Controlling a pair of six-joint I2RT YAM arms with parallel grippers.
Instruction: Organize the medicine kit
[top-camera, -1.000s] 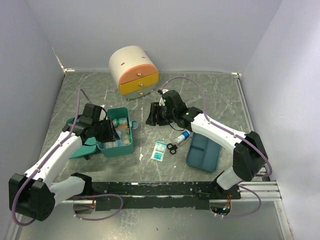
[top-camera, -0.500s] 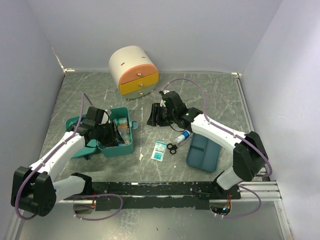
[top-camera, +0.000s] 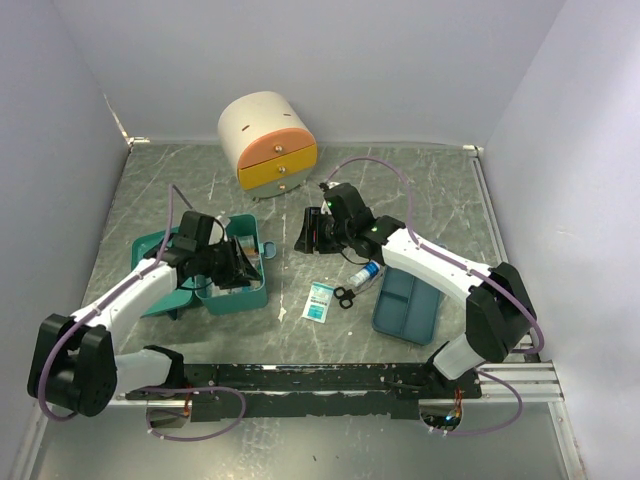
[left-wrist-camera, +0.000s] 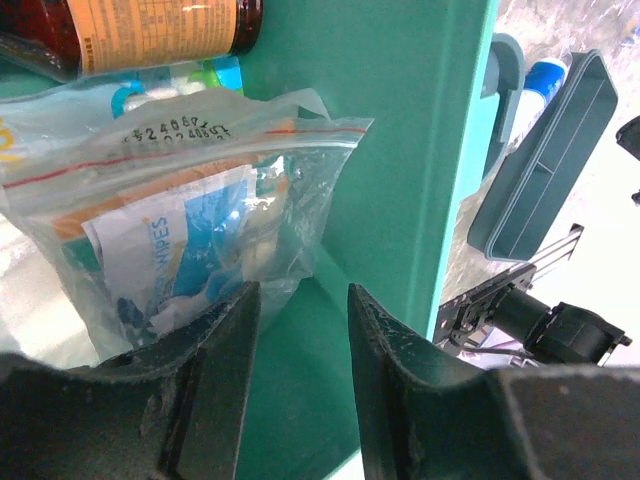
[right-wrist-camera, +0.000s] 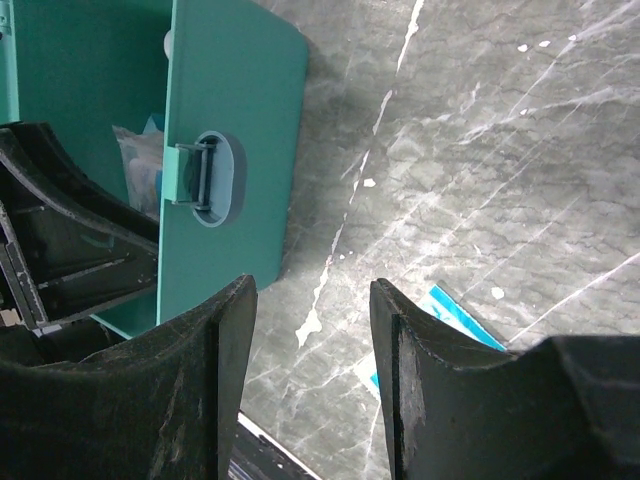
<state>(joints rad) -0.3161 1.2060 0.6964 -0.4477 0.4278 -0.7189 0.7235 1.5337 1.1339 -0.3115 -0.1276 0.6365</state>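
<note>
Quick status from my end. The medicine kit (top-camera: 236, 303) sits open on the left half of the worktop (top-camera: 430, 190), lid flopped out to the left, latch side facing the middle. In the overhead view its long axis runs roughly front-to-back, away from the arm bases.

The left fingers (left-wrist-camera: 215, 390) are down inside the box, moderately spread with nothing between them. A zip bag of wipes (left-wrist-camera: 180, 210) is just ahead and a bit left of them, a brown bottle (left-wrist-camera: 150, 25) lies further back, and the kit's teal wall fills the right of that wrist view.

The right fingers (right-wrist-camera: 430, 400) hover above bare worktop just right of the kit, well apart and empty. From that wrist cam the latch wall is up and to the left.

What matters for the next move, as I read it: the loose stuff, a wipe packet (top-camera: 319, 301), scissors (top-camera: 344, 296) and a tube (top-camera: 367, 272), all lies between the kit and the blue tray (top-camera: 405, 312). That's the right arm's side, nearer its base than where its fingers are now. So the right arm is the closer one, and anything it grabs has to travel left into the box. My worry is the left fingers crowding that opening.
</note>
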